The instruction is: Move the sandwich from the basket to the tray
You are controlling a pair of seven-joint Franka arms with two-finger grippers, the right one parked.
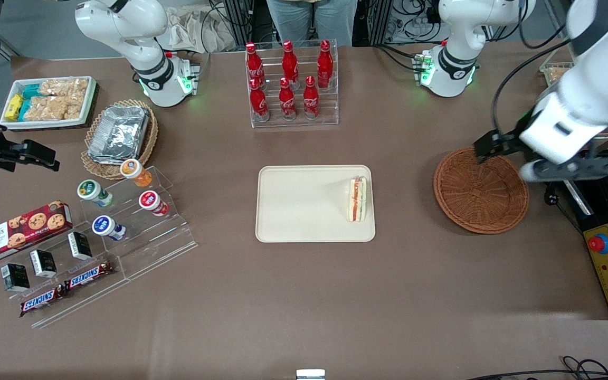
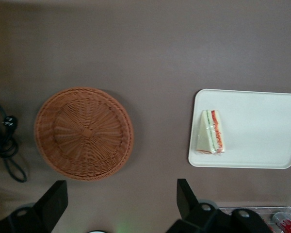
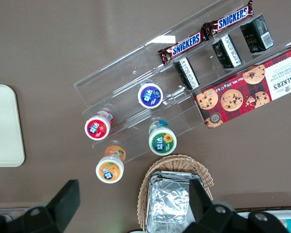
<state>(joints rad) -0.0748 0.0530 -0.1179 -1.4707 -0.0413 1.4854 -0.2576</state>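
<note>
From the front, the pincer (image 1: 486, 149) hangs over the rim of the basket (image 1: 481, 191), at the edge farther from the camera and toward the working arm's end of the table. Nothing lies in the basket below it. The sandwich (image 1: 357, 198) rests well apart from the pincer, toward the parked arm's end, lying on the tray (image 1: 304, 211) close to the tray's edge nearest the basket. Judged from this, the transfer looks complete. From here I cannot tell how the fingers stand.

In the left wrist view, the two dark fingers (image 2: 185, 197) stand wide apart with bare table between them, so the pincer (image 2: 121, 199) is released and carries nothing. The basket (image 2: 84, 133) sits close in front of the fingertips; the tray (image 2: 262, 145) and its sandwich (image 2: 212, 132) are farther off to one side. The sandwich stands on its edge, filling stripe showing along the cut edge, with a glossy film that looks like wrap. It would probably handle as light, soft and easily crushed, the wrap perhaps slippery. A gentle pinch across the two bread faces near the thick cut edge seems the safest hold, should it need moving.

The right wrist view shows only a corner of the tray (image 3: 5, 126); neither sandwich nor working pincer appears there.
</note>
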